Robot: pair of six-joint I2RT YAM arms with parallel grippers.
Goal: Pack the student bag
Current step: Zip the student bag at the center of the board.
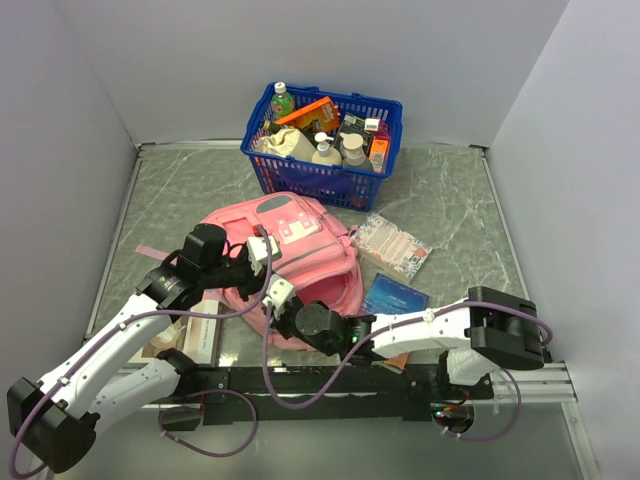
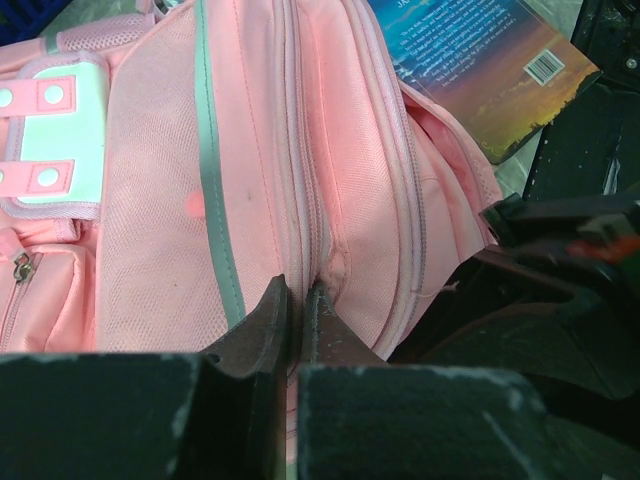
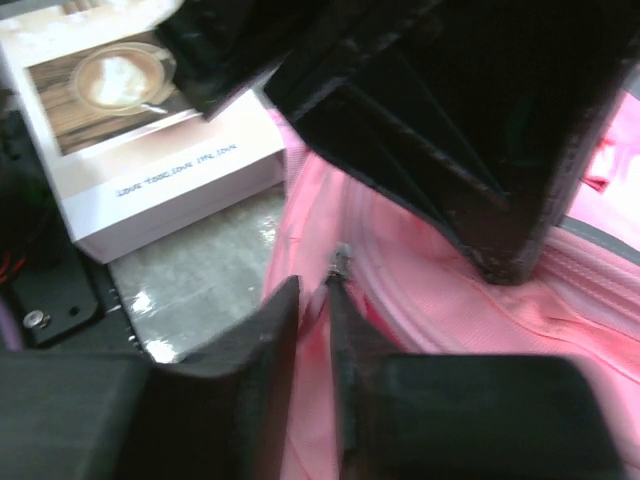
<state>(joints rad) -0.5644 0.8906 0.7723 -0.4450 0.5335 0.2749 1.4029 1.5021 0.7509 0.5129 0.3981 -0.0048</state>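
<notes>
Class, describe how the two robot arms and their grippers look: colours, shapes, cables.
Both the left arm and right arm have white tubular links and chunky black joint housings. Thin purple cables loop along each. The left gripper and right gripper have dark, wedge-shaped fingers tapering to points.

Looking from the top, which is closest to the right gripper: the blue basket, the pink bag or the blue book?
1. The pink bag, right at the right gripper tips.
2. The blue book, lying off to its right.
3. The blue basket, at the far end.

student bag (image 1: 300, 250) – pink, grey trims | basket (image 1: 310, 178) – blue | table (image 1: 180, 200) – grey marbled
</notes>
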